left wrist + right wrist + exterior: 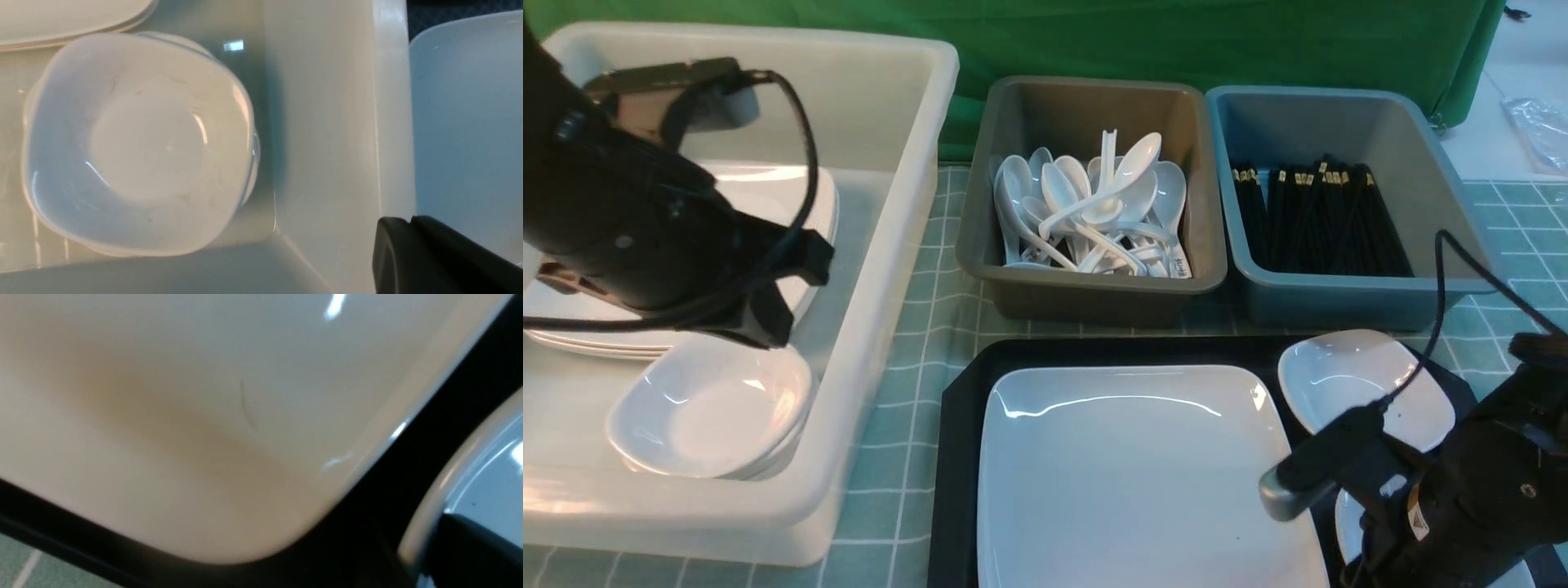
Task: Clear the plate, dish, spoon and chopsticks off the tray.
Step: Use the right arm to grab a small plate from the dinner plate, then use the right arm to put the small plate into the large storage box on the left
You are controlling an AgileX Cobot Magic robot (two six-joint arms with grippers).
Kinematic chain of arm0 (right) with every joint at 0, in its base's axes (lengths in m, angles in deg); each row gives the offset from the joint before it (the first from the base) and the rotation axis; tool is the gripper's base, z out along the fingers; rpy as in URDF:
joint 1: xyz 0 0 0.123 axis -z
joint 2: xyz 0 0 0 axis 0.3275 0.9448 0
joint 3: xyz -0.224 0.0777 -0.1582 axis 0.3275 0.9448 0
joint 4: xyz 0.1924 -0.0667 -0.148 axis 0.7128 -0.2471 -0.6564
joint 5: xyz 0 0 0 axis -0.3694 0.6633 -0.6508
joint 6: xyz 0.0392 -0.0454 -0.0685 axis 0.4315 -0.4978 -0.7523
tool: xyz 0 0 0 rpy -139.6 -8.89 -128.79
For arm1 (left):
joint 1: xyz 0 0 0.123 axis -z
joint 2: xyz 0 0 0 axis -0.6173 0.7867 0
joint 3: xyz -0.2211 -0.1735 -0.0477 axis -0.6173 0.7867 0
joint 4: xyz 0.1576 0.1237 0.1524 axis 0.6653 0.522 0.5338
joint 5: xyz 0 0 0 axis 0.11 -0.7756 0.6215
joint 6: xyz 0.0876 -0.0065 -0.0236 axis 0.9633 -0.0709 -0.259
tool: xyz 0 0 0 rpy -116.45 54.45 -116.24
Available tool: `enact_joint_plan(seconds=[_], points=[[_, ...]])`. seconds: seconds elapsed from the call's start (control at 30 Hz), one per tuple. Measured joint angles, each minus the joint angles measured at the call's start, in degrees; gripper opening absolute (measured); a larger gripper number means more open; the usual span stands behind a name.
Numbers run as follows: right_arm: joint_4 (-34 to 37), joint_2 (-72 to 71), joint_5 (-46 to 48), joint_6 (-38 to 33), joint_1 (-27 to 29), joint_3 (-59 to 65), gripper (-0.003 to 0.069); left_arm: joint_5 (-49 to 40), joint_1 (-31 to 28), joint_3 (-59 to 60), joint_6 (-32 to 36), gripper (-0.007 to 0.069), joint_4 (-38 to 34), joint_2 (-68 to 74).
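While the left gripper is hanging, jaws pressed together, over the white bin, the right gripper is resting at a dish beside the plate, grip unclear.

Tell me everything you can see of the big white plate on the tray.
The plate is a large glossy white rounded square, shallow with a raised rim, empty, ceramic-looking. It lies flat on the black tray, filling its left and middle. A small dish sits beside its far right corner; the right gripper hangs by its right edge, contact unclear.
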Motion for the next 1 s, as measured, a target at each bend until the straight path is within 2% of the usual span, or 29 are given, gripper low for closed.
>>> enact_joint_plan(seconds=[0.13, 0.27, 0.4, 0.53, 0.7, 0.77, 0.8, 0.83, 0.93, 1.0], points=[[0.33, -2.73, 3.33, -0.34, 0.0, -0.59, 0.021, 0.0, -1.27, 0.0, 0.05, 0.001, 0.0, -0.86], [0.58, -9.48, 9.32, 0.01, 0.0, -4.15, 0.0078, -0.05, -1.56, 0.0, 0.07, 0.001, 0.44, -1.85], [1.03, -16.67, 12.09, -0.13, 0.05, -13.76, 0.0064, -0.79, -3.44, 0.0, -0.19, 0.001, 1.3, -3.7], [4.15, -16.33, 11.25, -5.42, 0.05, -23.53, 0.0064, -1.27, -8.91, 0.0, -0.24, 0.001, 1.25, -6.03], [15.47, -12.52, 9.55, -16.18, -0.09, -33.25, 0.0064, -1.77, -16.58, 0.0, -0.17, 0.001, 0.88, -8.38], [24.17, -7.63, 9.07, -23.96, -1.99, -40.46, 0.0064, -1.9, -21.84, 0.0, 0.11, 0.001, -0.32, -10.12], [25.09, -6.79, 9.0, -24.9, -2.51, -41.55, 0.0064, -1.9, -22.76, 0.0, 0.11, 0.001, -0.49, -10.28], [27.46, -3.13, 8.67, -27.64, -5.04, -45.97, 0.0064, -2.05, -26.28, 0.0, 0.49, 0.001, -2.0, -11.47], [29.05, 4.52, 7.94, -29.81, -10.05, -53.75, 0.0064, -2.3, -31.89, 0.0, 1.96, 0.001, -4.91, -13.64], [29.37, 8.75, 7.11, -30.05, -12.48, -58.58, 0.0064, -2.51, -33.67, 0.0, 2.77, 0.001, -5.9, -14.46]])
